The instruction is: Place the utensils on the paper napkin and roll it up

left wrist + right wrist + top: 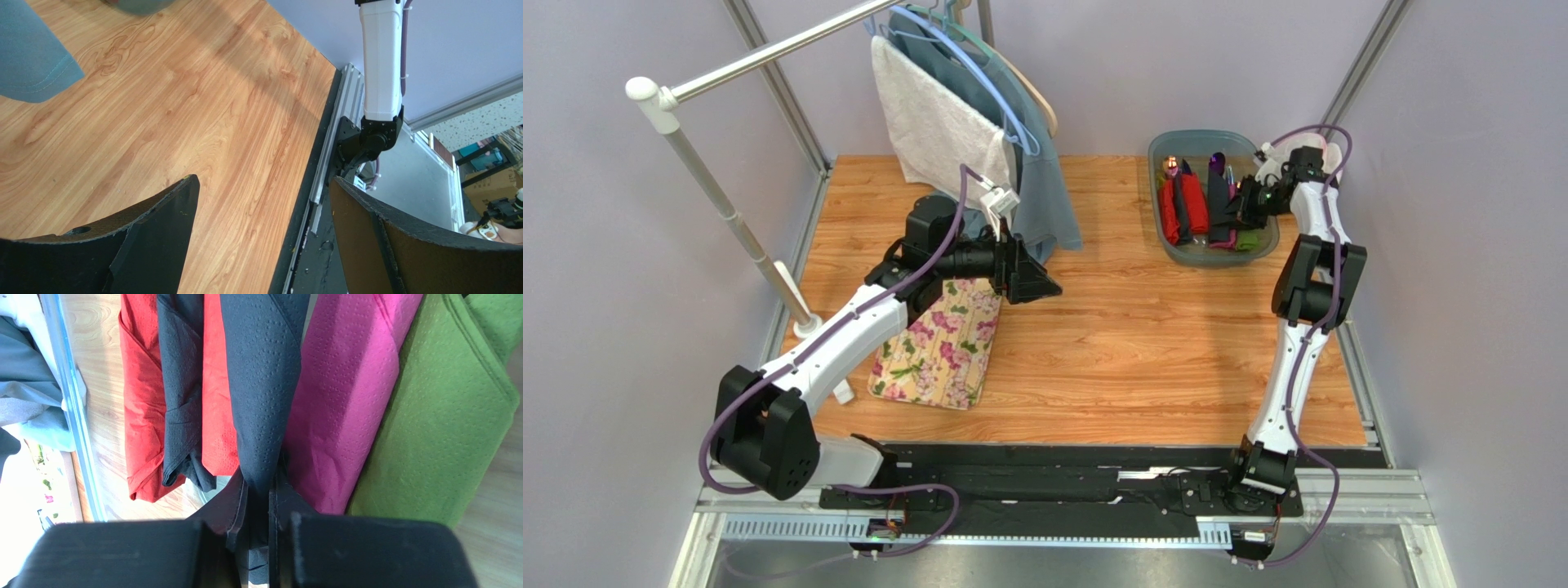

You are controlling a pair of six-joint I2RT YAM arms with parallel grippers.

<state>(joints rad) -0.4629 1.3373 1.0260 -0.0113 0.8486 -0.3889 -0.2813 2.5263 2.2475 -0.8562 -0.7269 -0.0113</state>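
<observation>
Setting: wood-grain table [1136, 355] inside lavender walls. A white clothes rack [719, 196] stands at the left rear, with a towel [922, 123] and a teal cloth [1051, 184] on hangers.

Top view.
- Floral mat [938, 343] lies flat at left-centre, its far end partly hidden by the left arm.
- Left gripper [1038, 282] hovers over bare wood just off the mat's far right corner, near the teal cloth's hem.
- Grey plastic bin [1192, 135] sits at the right rear and holds folded paper: a red napkin [1173, 208] at its left, dark pieces in the middle, green at the right.
- Right gripper [1249, 202] reaches into the bin from the right side. Its jaws cannot be read from here.

Left wrist view.
- Fingers [153, 239] are well apart with nothing between them; only bare wood and the table's edge rail show below.
- A corner of the teal cloth shows at upper left.
- The right arm [380, 61] stands upright in the background.

Right wrist view.
- Both fingers are together, clamped on the lower end of the paper napkin [264, 373], a navy-black strip running straight up from the jaws.
- The napkin lies in the bin between the red napkin on its left and a pink napkin [344, 398] touching its right.
- A green napkin [442, 416] lies beside the pink one.
- A second dark folded piece [178, 398] lies over the red one.
- The bin's clear wall runs down the left edge.
</observation>
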